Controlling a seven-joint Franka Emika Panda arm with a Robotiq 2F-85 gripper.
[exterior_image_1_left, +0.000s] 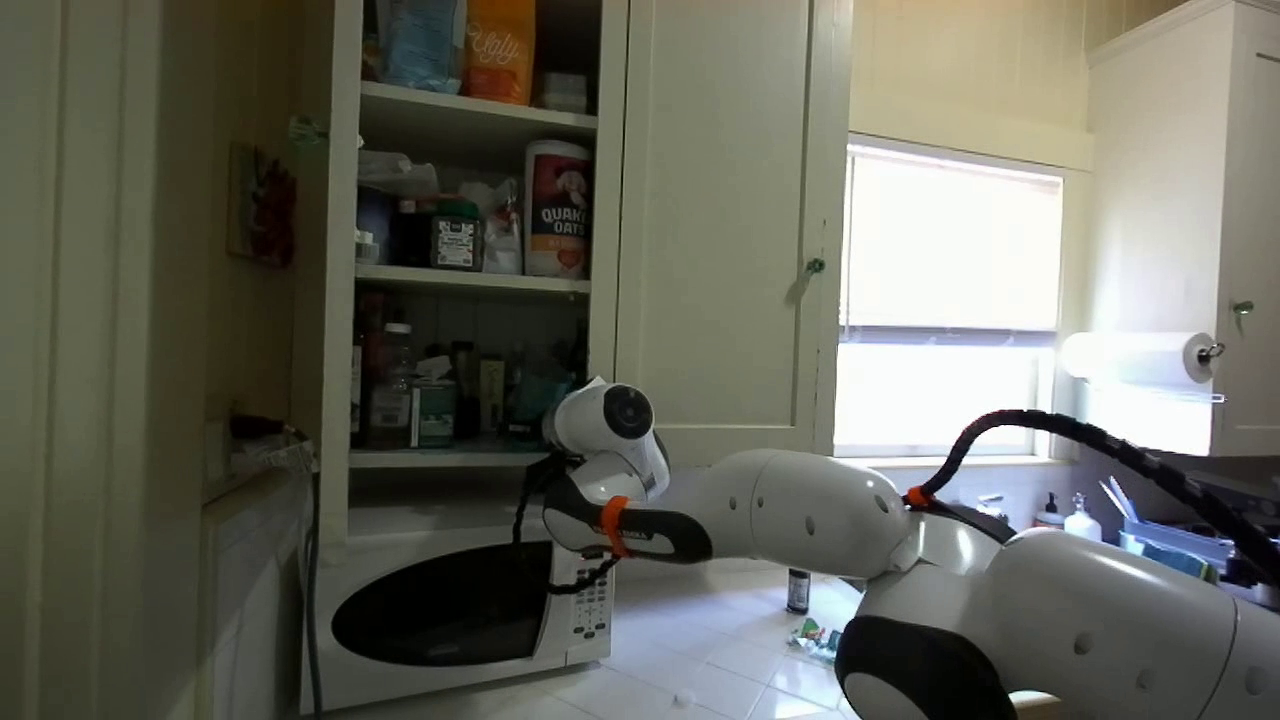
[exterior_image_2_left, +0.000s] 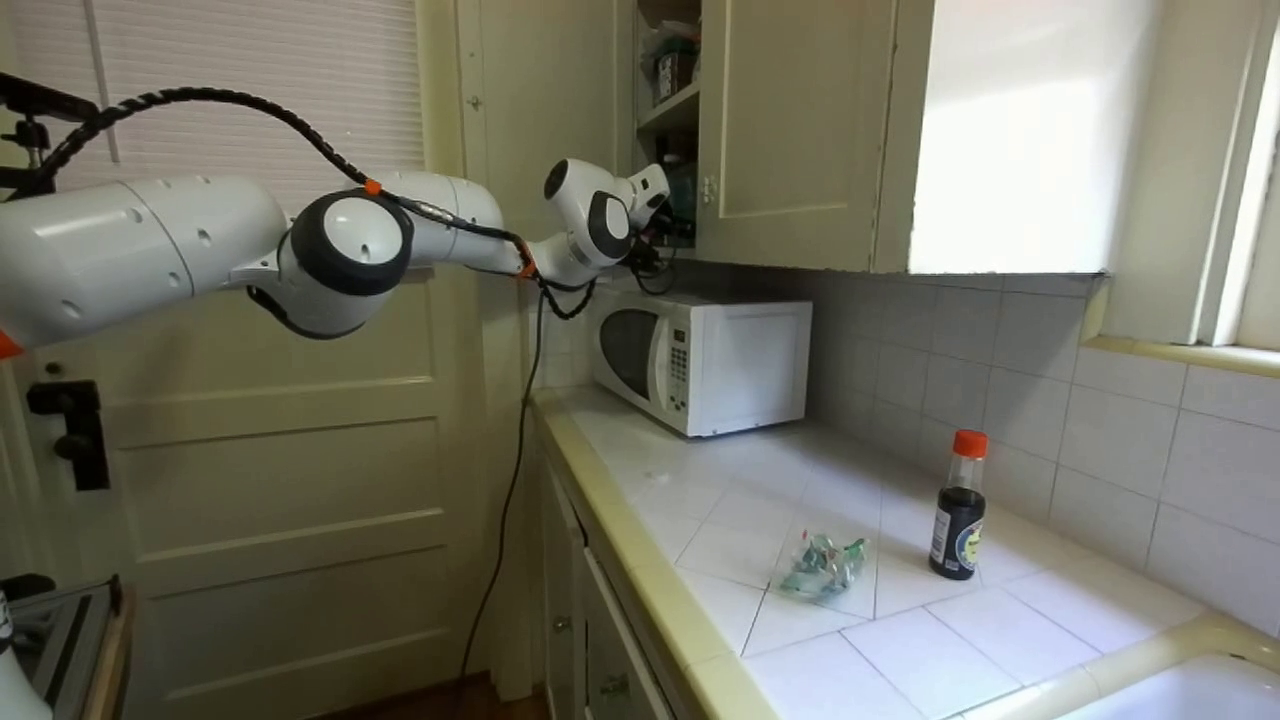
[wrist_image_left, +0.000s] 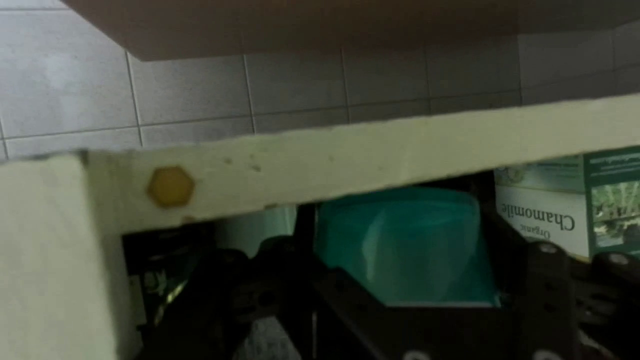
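Wrist view: a teal container (wrist_image_left: 400, 240) is just behind the pale, worn shelf edge (wrist_image_left: 380, 155), which hides part of it. The jaws, dark and shadowed, reach in from the bottom of that view and stand partly spread, with the container between them; whether they pinch it or merely flank it, I cannot tell. Just beside the container, toward the right of that view, is a Chamomile box (wrist_image_left: 542, 200), its lettering upside down there. Toward the left, a yellowish hexagonal piece (wrist_image_left: 170, 186) sits on the shelf edge near the white cupboard frame (wrist_image_left: 50, 260).

Both exterior views show the arm (exterior_image_1_left: 810, 510) stretched toward the lowest shelf of an open cupboard (exterior_image_1_left: 611, 200); in an exterior view its wrist (exterior_image_1_left: 590, 425) covers the jaws. On the shelves above stand a green-lidded jar (exterior_image_1_left: 457, 235), a Quaker Oats canister (exterior_image_1_left: 558, 190) and, higher up, an orange bag (exterior_image_1_left: 500, 50). Below the cupboard, a white microwave (exterior_image_2_left: 755, 360) sits on the tiled worktop (exterior_image_2_left: 740, 500). Well apart from it, a red-capped bottle (exterior_image_2_left: 957, 530) of dark liquid stands upright, and a clear bag (exterior_image_2_left: 823, 568) of green pieces lies near it, closer to the worktop's yellow edging (exterior_image_2_left: 645, 560). A sink rim (exterior_image_2_left: 1125, 680) shows at the worktop's near end. In an exterior view, a bright window (exterior_image_1_left: 945, 395) and a paper towel roll (exterior_image_1_left: 1135, 358) are beyond the arm.
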